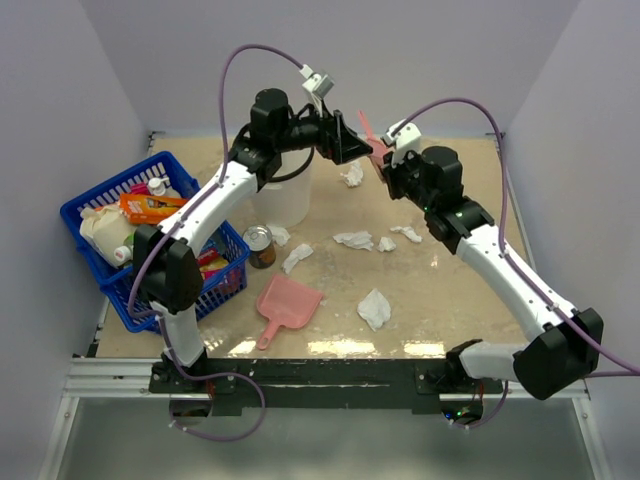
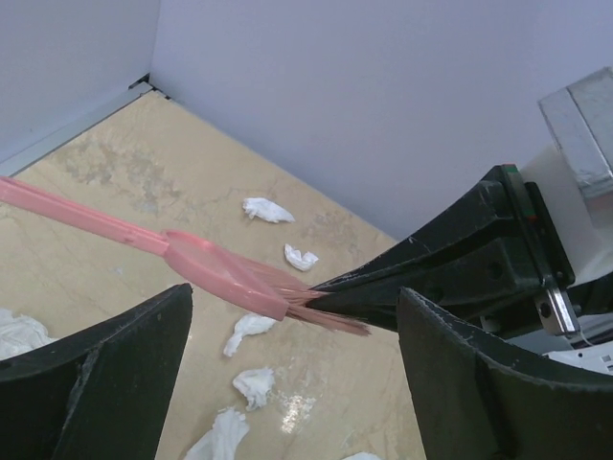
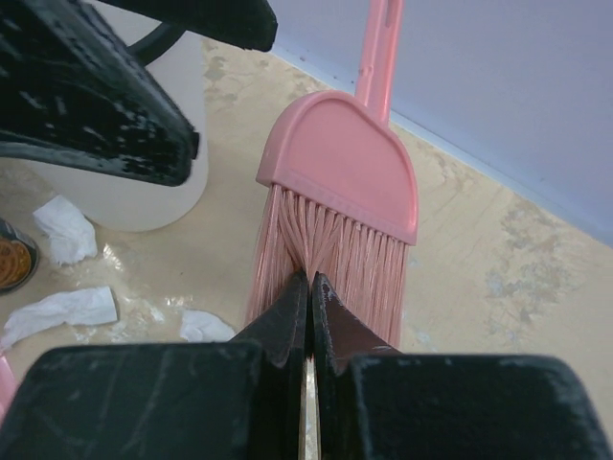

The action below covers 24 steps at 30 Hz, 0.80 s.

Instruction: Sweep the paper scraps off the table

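Several white paper scraps (image 1: 353,240) lie scattered on the beige table (image 1: 440,300), with more scraps (image 2: 247,331) showing in the left wrist view and others (image 3: 62,309) in the right wrist view. A pink hand brush (image 1: 372,140) hangs above the table's far middle. My right gripper (image 3: 309,287) is shut on its bristles, and the brush handle points away from it. My left gripper (image 2: 297,374) stands open just beside the brush (image 2: 220,273) with nothing between its fingers (image 2: 124,383). In the top view the left gripper (image 1: 350,140) faces the right gripper (image 1: 383,165).
A pink dustpan (image 1: 285,305) lies near the front edge. Under the left arm stands a white bucket (image 1: 285,195), and a tin can (image 1: 260,247) is next to it. A blue basket (image 1: 150,240) of groceries fills the left side. Walls close the back and sides.
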Tool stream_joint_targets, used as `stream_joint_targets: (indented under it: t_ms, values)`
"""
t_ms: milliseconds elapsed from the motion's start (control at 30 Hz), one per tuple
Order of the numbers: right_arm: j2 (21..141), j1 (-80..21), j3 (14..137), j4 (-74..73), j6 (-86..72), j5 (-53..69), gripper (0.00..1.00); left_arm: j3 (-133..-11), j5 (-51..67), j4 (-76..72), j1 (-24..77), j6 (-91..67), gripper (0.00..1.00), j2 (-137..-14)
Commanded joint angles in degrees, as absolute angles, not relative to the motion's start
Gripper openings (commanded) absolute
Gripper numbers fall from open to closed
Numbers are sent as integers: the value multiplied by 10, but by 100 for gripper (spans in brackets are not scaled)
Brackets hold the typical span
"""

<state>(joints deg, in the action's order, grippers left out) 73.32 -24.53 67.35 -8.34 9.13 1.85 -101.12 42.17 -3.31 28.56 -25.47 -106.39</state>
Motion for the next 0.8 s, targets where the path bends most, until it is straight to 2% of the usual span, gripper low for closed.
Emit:
stream_joint_targets:
  t_ms: [0, 367, 700, 767]
  values:
    - [716, -265, 687, -29, 130, -16, 0, -1015, 408, -57, 288, -275, 89, -1070]
    - [722, -272, 700, -17, 145, -26, 0, -1014, 329, -16, 287, -285, 83, -1068]
    - [711, -306, 664, 68, 233, -72, 0, -1032, 369, -43, 293, -296, 68, -1099]
    - [711, -313, 661, 79, 241, -74, 0, -1034, 376, -48, 294, -296, 61, -1101]
